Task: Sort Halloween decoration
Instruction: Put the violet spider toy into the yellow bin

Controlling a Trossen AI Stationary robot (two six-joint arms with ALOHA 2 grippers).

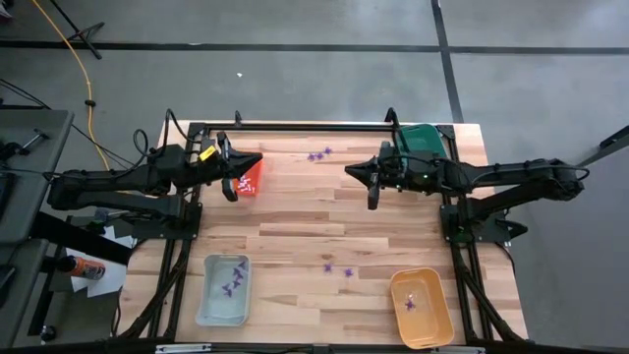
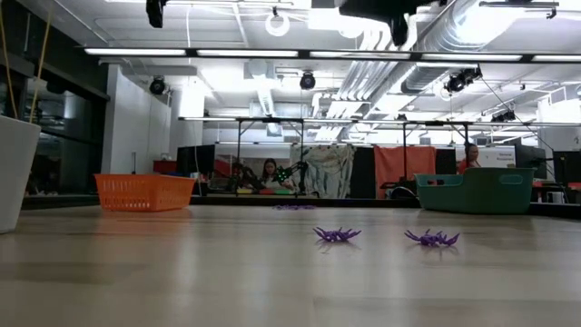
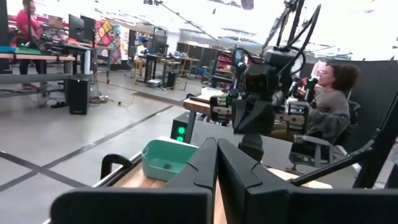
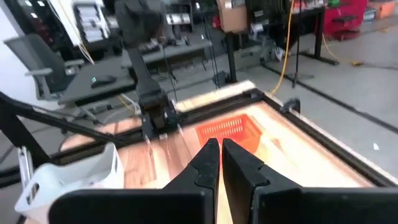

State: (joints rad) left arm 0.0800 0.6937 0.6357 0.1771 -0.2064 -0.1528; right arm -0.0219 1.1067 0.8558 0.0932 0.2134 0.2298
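1. The Halloween decoration is seen scattered in tiny purple pieces: three near the far edge of the table, and two more near the front, between the pale blue tray and the orange tray.
2. Some pieces are already held in trays: several in the pale blue one, one purple piece in the orange one, and whitish bits in the red tray. Sorting is therefore judged partly done.
3. The left gripper is held clenched and empty, above the red tray.
4. The right gripper is likewise clenched on nothing, raised beside the green tray; only the left arm is judged parked between picks.
5. Only from the low view are the two front pieces recognised as spiders, lying flat on the wood.
6. Tray contents are shown mainly by the high view.
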